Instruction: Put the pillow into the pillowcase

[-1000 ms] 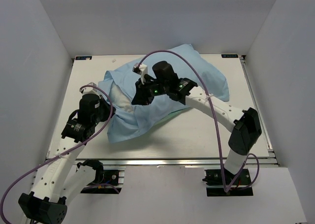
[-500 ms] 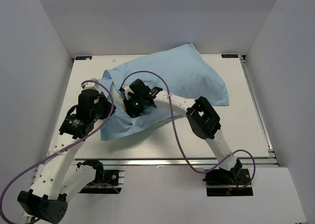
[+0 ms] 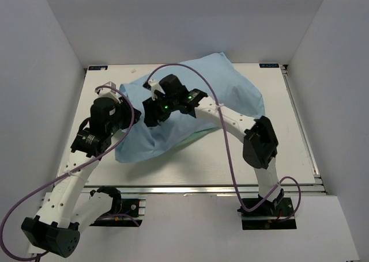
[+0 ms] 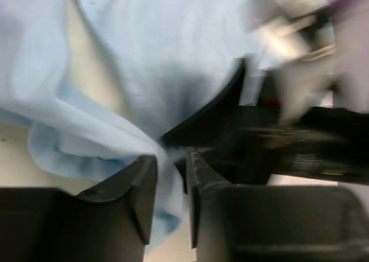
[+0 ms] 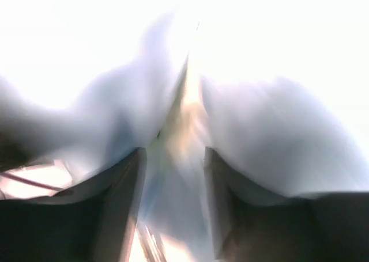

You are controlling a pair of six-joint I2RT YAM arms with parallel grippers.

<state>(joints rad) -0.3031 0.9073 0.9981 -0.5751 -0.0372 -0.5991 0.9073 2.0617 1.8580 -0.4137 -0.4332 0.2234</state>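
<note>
The light blue pillowcase [image 3: 222, 89] lies bulging across the table from the back right to the front left. The pillow is hidden under it. A thin teal edge [image 3: 193, 136] peeks out along its near side. My left gripper [image 3: 127, 118] is at the cloth's left end, its jaws a little apart with a fold of blue fabric [image 4: 167, 175] hanging in the gap [image 4: 171, 158]. My right gripper [image 3: 151, 113] is above the cloth just to the right of it. In the blurred right wrist view its jaws stand apart [image 5: 173, 158] over pale cloth [image 5: 277, 129].
The white table [image 3: 242, 158] is boxed in by white walls on three sides. The right arm's elbow [image 3: 259, 141] hangs over the front right. Purple cables loop over both arms. The right arm's black body [image 4: 288, 141] fills the left wrist view close by.
Both grippers have opened from shut. The right gripper dipped to the front left, then came back up. The cloth's left end now covers the white pillow that showed a second ago.
</note>
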